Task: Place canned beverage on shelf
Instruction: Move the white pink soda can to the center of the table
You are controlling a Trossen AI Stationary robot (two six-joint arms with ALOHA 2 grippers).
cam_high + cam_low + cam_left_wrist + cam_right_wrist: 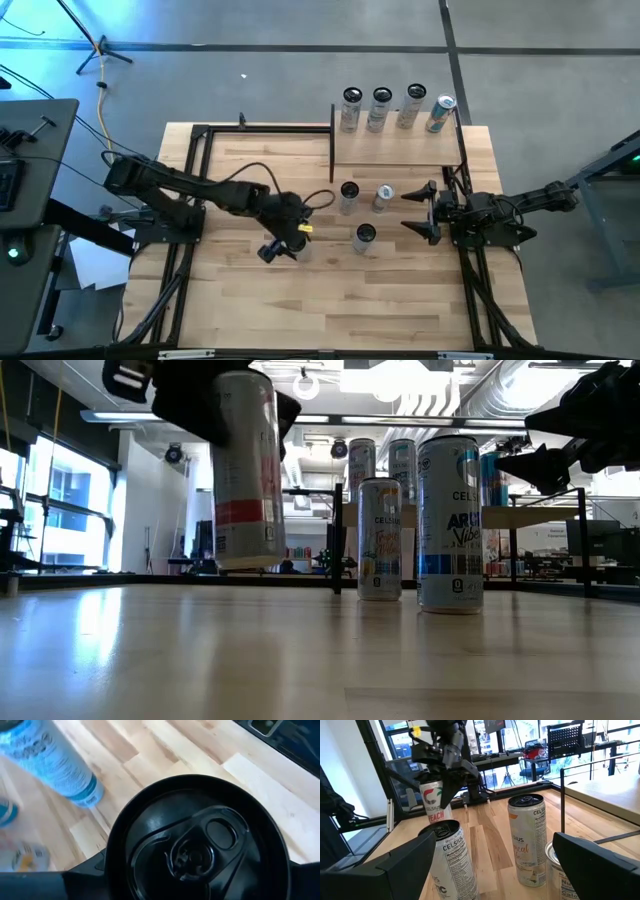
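a white can (243,470) is hanging upright just above the table (300,660), clamped in the left end effector (281,247). the shelf (398,147) is lying beyond and to the right of that end effector, already carrying four cans, so the left arm is carrying. the right end effector (418,210) is waiting wide open beside the shelf.

Two dark, matte black jointed arms. Left arm (190,190), at left centre of the high view, thick and segmented, trailed by a looping black cable, a small yellow tag near its hand (280,247). Right arm (520,205), slimmer, ending in a black hand (420,210) with pointed fingers.
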